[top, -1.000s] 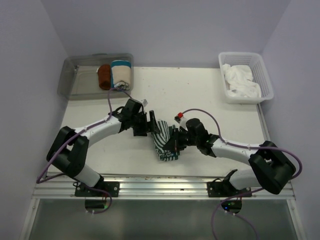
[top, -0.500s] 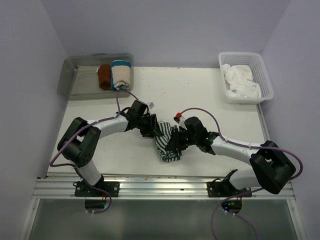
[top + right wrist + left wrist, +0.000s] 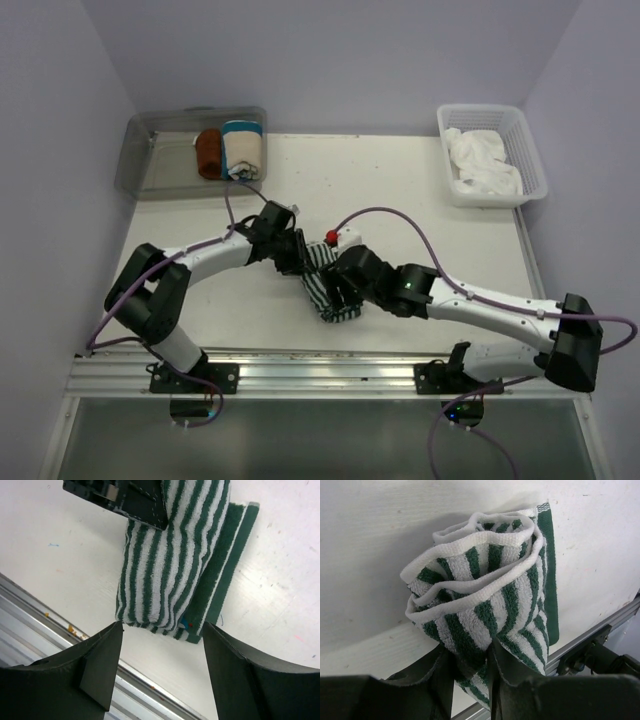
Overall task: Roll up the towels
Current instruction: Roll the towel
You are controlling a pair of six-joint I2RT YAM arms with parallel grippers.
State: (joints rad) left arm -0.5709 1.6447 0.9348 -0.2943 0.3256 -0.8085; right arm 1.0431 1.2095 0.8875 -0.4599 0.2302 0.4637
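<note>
1. The left gripper (image 3: 470, 662), spread wide a second ago, has pinched the far end of the striped towel (image 3: 170, 565).
2. The right gripper (image 3: 161, 635) has let go, its jaws now wide over the towel's near end.

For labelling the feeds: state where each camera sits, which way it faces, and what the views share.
Top external: above and behind the bases, looking down on the table; the left arm and right arm show whole.
Left wrist: low, facing the rolled end of the striped towel; the left gripper pinches it.
Right wrist: above that towel, looking down; the open right gripper frames its end.
Shared: all three show the striped towel.
</note>
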